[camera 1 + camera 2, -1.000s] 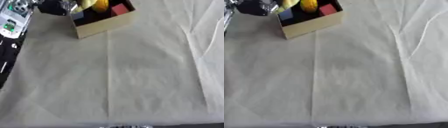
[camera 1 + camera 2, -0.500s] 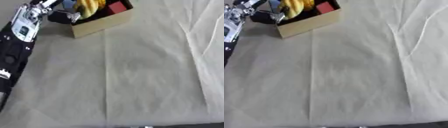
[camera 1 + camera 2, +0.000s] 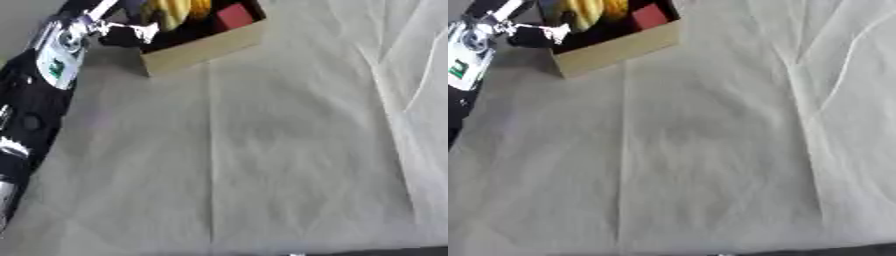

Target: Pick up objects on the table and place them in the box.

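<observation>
Although the near stretch of the cloth-covered counter (image 3: 262, 165) shows no loose object, the work sits at the far left corner — the cardboard box (image 3: 206, 47) there already holds something yellow (image 3: 175, 9) and a red block (image 3: 234, 15). The left arm (image 3: 35, 100) runs up the left edge, its left hand (image 3: 122, 31) at the box's left rim, so the box lies just to the hand's right and touching or nearly so. Whether its fingers are curled or spread I cannot tell. The right hand is out of sight.
</observation>
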Robot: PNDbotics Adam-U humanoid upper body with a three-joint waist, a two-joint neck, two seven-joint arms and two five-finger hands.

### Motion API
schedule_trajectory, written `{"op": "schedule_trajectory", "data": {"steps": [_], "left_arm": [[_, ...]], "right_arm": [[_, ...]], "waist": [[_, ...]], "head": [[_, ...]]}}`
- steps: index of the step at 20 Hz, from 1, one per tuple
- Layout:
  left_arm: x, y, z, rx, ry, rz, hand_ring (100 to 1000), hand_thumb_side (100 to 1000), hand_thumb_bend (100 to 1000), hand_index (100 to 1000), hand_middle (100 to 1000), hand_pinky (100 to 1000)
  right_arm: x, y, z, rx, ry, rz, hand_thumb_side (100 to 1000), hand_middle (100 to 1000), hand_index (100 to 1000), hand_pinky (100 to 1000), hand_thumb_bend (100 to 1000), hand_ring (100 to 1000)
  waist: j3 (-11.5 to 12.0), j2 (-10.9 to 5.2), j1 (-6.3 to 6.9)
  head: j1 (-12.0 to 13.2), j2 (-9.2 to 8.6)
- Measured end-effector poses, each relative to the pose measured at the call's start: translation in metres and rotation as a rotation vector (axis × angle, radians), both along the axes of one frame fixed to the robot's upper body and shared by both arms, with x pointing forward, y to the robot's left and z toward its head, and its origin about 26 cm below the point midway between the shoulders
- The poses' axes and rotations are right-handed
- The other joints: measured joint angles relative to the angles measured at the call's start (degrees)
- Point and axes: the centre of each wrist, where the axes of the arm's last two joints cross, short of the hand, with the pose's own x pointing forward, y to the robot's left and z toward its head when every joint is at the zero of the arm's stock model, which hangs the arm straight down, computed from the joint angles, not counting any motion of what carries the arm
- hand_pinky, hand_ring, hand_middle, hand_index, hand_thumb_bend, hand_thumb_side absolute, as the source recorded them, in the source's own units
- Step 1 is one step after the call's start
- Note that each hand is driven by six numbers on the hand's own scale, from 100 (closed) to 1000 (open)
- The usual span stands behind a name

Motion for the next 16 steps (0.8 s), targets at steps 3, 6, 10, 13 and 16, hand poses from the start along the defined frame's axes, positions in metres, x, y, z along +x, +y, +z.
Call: {"op": "schedule_trajectory", "data": {"steps": [3, 6, 10, 13, 16], "left_arm": [[0.0, 0.0, 0.0, 0.039, -0.001, 0.005, 898, 545, 143, 995, 794, 906], [0.0, 0.001, 0.0, 0.065, -0.009, 0.017, 903, 575, 198, 1000, 798, 912], [0.0, 0.002, 0.0, 0.063, -0.013, 0.032, 896, 584, 138, 1000, 789, 905], [0.0, 0.002, 0.001, 0.044, -0.014, 0.036, 889, 558, 100, 1000, 780, 898], [-0.001, 0.0, 0.007, 0.008, -0.018, 0.029, 878, 532, 100, 951, 767, 889]], "right_arm": [[0.0, 0.001, -0.001, -0.003, 0.005, 0.001, 624, 760, 884, 984, 100, 728], [0.0, 0.0, -0.004, -0.006, 0.014, -0.002, 624, 759, 884, 985, 100, 727], [0.0, 0.001, -0.006, -0.01, 0.024, -0.004, 624, 759, 884, 987, 100, 727], [-0.001, 0.001, -0.008, -0.014, 0.035, -0.01, 624, 759, 884, 987, 100, 727], [-0.002, 0.0, -0.011, -0.013, 0.049, -0.017, 623, 759, 884, 986, 100, 727]], "waist": [[-0.02, 0.0, 0.04], [-0.09, 0.0, 0.05], [-0.12, 0.0, 0.1], [-0.09, 0.0, 0.1], [0.4, -0.07, 0.1]], "head": [[-0.04, 0.01], [-0.08, 0.04], [-0.12, 0.1], [-0.31, 0.44], [-0.64, 0.71]]}}
